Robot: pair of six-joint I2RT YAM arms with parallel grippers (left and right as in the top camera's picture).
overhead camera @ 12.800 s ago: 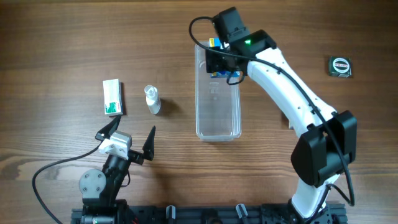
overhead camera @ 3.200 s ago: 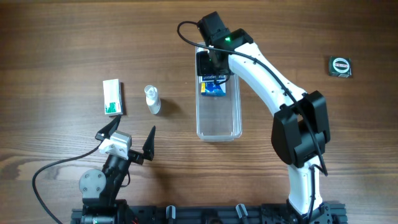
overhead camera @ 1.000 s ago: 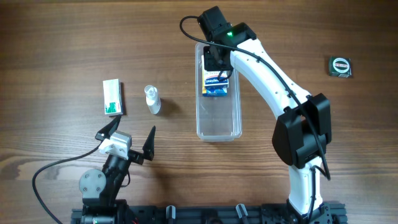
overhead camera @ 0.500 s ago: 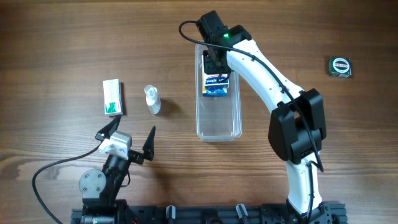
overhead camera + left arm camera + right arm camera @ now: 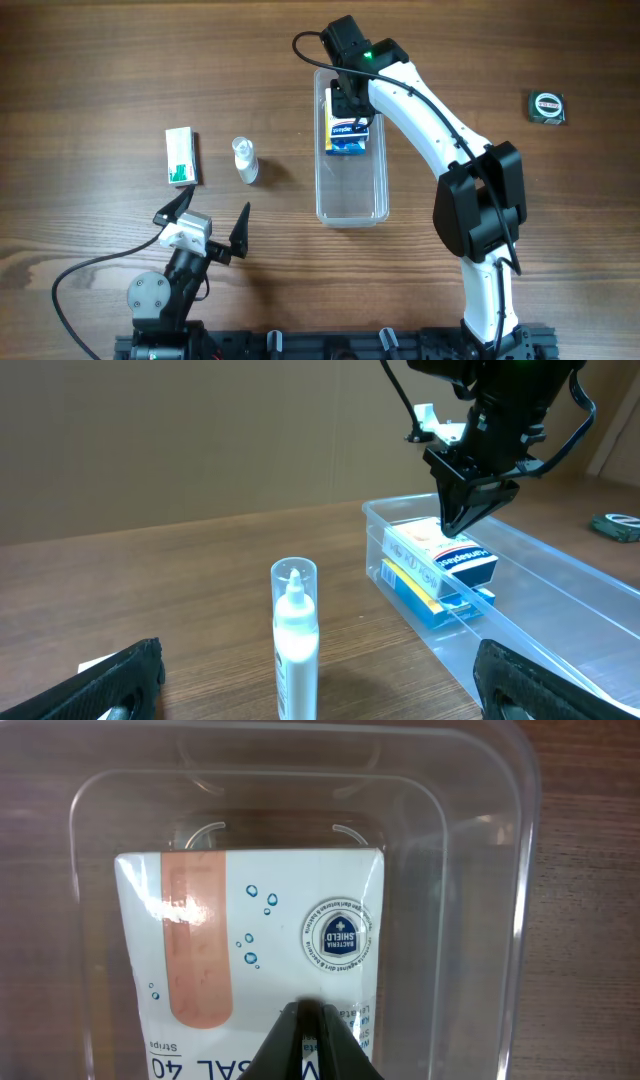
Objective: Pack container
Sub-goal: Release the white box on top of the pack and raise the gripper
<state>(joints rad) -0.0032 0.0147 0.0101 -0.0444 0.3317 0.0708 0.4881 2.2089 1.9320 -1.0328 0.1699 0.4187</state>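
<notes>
Within the clear rounded container (image 5: 351, 195) sit glossy boxes (image 5: 347, 133).

Robotics lab bench: wood-grain table (image 5: 100, 60), black mounting rail (image 5: 330, 346) at its edge, plain brown backdrop (image 5: 200, 440).

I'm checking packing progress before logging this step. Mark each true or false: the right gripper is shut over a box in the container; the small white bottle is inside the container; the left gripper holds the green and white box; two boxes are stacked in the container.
1. The right gripper is shut over the plaster box in the container. True.
2. The small white bottle is inside the container. False: it stands upright on the table, outside the container.
3. The left gripper holds the green and white box. False: it is open and empty, and the box lies on the table apart from it.
4. Two boxes are stacked in the container. True: the plaster box lies on a blue box.
</notes>
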